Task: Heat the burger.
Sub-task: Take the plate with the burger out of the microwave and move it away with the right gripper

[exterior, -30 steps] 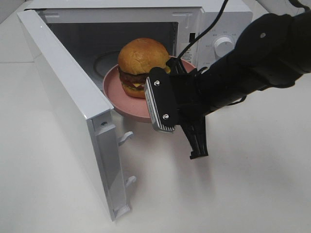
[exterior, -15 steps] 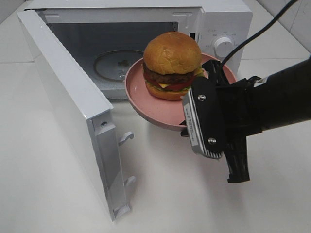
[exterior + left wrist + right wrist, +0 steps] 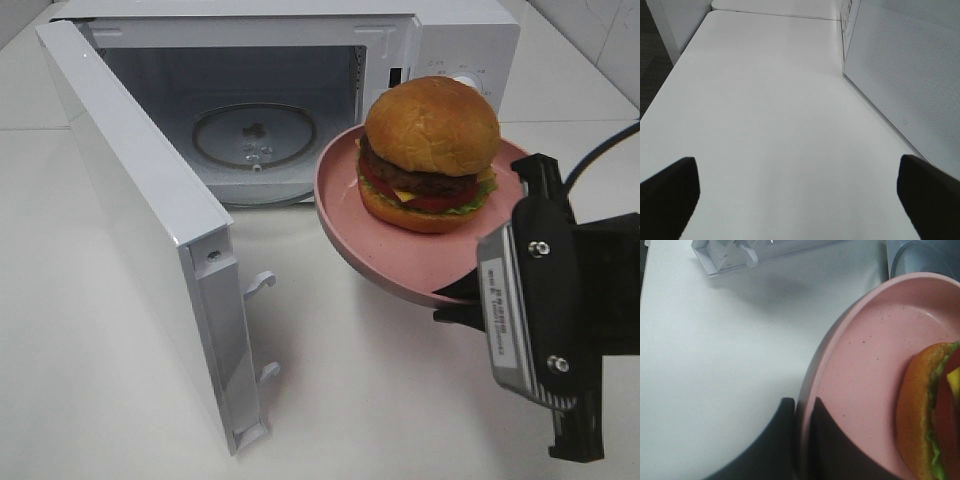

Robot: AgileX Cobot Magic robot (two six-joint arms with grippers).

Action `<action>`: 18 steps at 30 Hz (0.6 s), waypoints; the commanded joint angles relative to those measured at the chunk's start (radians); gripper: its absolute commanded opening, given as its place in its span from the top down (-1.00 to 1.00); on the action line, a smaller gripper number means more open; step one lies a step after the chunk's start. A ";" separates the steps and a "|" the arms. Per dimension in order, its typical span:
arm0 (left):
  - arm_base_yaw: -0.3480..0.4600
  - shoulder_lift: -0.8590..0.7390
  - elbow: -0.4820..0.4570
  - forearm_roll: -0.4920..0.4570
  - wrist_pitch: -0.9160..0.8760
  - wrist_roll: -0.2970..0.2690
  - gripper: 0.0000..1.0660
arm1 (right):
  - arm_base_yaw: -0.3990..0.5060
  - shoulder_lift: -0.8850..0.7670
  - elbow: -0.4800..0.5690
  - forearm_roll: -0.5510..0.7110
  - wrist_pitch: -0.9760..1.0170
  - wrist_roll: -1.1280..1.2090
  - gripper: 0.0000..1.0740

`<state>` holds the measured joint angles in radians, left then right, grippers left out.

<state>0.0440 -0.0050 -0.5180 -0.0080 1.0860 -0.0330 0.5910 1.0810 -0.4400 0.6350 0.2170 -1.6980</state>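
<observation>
- The burger sits on the pink plate, which is held in the air in front of the microwave, to the right of its open cavity and above the white table.
- It has a shiny golden-brown bun, a dark patty, a yellow cheese corner, a red slice and green lettuce at the edge; it stands upright, toward the far side of the plate.
- The right gripper is closed on the near rim of the plate, one finger above the rim and one below it.
- The left gripper has its fingers spread wide and holds nothing; only the table lies between them.
- The plate is tilted a little, its far edge higher.
- The microwave door stands fully open to the left, and the glass turntable inside is bare.
- There is open table in front of the cavity and beside the door.
- Small print near the microwave dial and a grey label on the right arm's camera housing are too small to read.
</observation>
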 commanded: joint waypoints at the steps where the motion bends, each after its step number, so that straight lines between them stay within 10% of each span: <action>1: 0.003 -0.002 0.003 -0.001 -0.017 0.000 -0.88 | -0.004 -0.061 0.015 -0.065 -0.047 0.073 1.00; 18: 0.003 -0.002 0.003 -0.001 -0.017 0.000 -0.88 | -0.004 -0.152 0.034 -0.809 0.104 1.084 1.00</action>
<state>0.0440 -0.0050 -0.5180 -0.0080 1.0860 -0.0330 0.5910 0.9480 -0.3990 -0.1100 0.3690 -0.6600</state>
